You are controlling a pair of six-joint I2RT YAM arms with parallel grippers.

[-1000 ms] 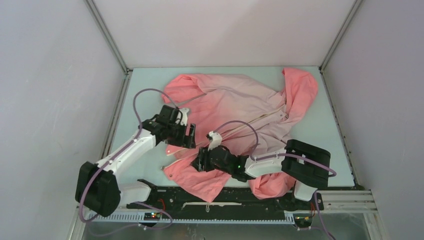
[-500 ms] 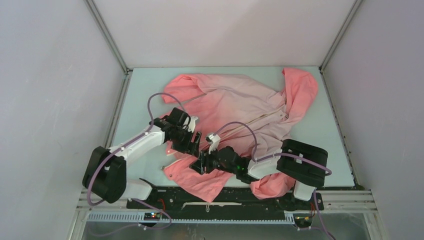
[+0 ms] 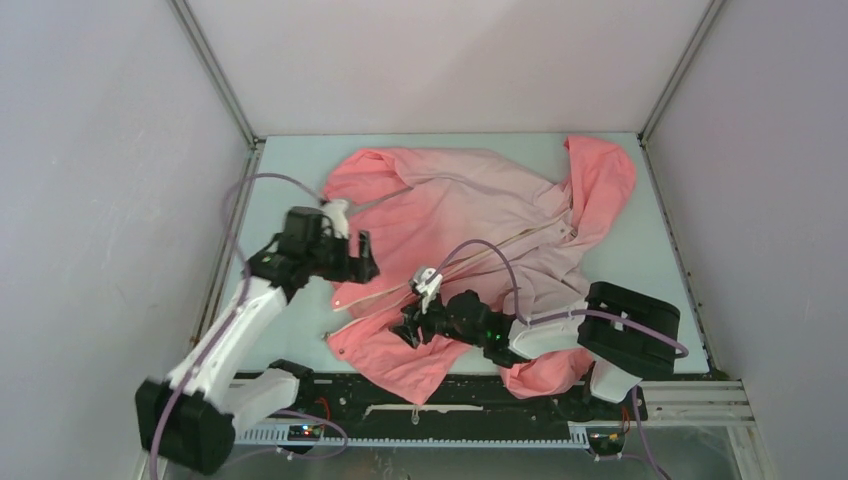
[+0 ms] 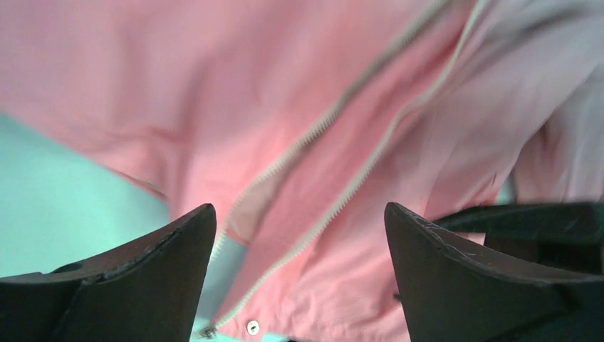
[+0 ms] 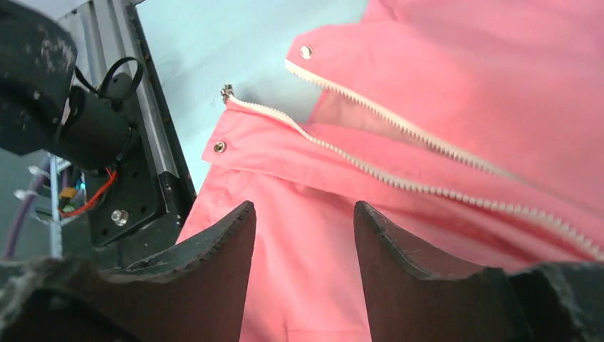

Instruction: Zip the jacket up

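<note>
Over the surface (image 3: 655, 250), seeing the jacket (image 3: 480, 200) sprawled, coral fading to pale pink, front unzipped. Hovering low over it with left jaws wide and right jaws parted, both empty. Looks like early alignment: calls for bringing the zipper (image 5: 399, 122) halves together, then seating the metal end (image 5: 227, 91).

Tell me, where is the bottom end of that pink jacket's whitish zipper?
In the right wrist view, upper left: the small metal zipper end at the hem corner of the coral-pink jacket, ahead of the open right gripper.
</note>
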